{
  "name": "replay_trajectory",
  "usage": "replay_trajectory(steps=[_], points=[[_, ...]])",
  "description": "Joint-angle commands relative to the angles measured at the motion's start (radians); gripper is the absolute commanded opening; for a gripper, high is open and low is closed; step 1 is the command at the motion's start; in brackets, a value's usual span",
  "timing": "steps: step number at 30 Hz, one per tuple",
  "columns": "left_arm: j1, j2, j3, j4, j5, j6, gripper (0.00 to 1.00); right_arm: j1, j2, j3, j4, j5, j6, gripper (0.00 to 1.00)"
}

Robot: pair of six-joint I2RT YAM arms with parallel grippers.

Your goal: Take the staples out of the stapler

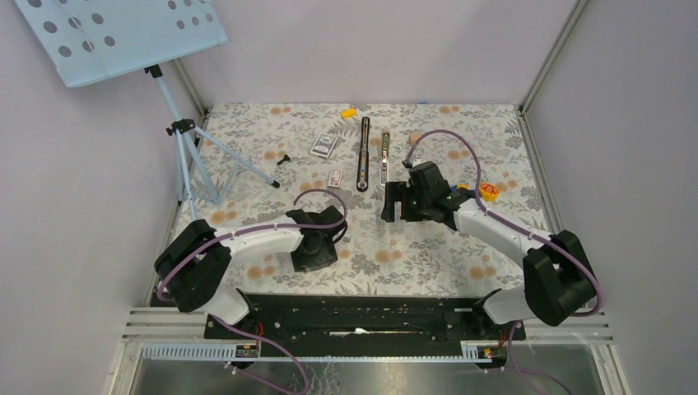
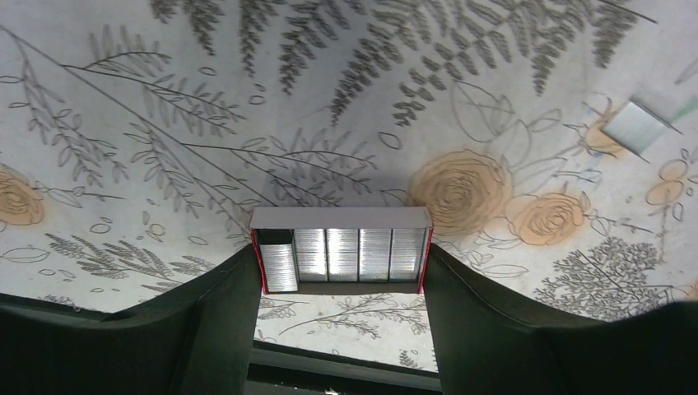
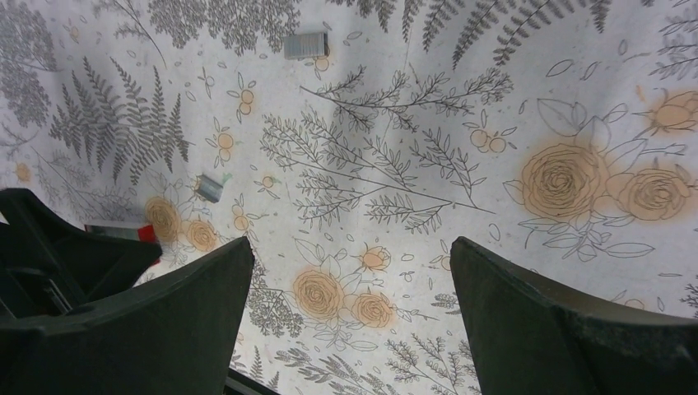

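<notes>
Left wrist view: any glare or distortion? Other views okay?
Left wrist: heavy barrel distortion, the tablecloth print bows; the staples in the staple box held by the left gripper glint but stay readable. Right wrist: no clear bowing, sharp, even light. Top external: soft even light, faint shadows.

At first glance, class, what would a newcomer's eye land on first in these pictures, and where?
Probably the left tool, clamped on an open box of staples over the floral table cover. Next, the black stapler lying at the table's far middle, with the right tool open just nearer. A pale blue perforated stand looms at far left.
</notes>
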Motion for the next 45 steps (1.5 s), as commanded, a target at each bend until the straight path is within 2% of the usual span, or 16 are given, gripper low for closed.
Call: replay_trajectory(steps=[1,7,15,21,34,45], points=[[-0.047,0.068,0.009,0.068,0.001,0.004,0.68,-0.003,-0.072,0.012,0.012,0.066,0.023,0.96],[-0.1,0.115,0.073,0.068,0.007,0.033,0.67,-0.003,-0.143,-0.012,0.032,0.151,0.06,0.96],[-0.134,0.186,0.166,0.067,0.022,0.098,0.66,-0.023,-0.326,-0.061,-0.018,0.397,0.144,0.97],[-0.149,0.257,0.257,0.069,0.028,0.141,0.66,-0.07,-0.413,-0.085,-0.055,0.433,0.161,0.97],[-0.177,0.531,0.628,0.067,0.088,0.271,0.65,-0.109,-0.493,-0.09,-0.127,0.474,0.155,0.98],[-0.151,0.653,0.782,0.027,0.041,0.294,0.65,-0.122,-0.494,-0.088,-0.144,0.475,0.148,0.98]])
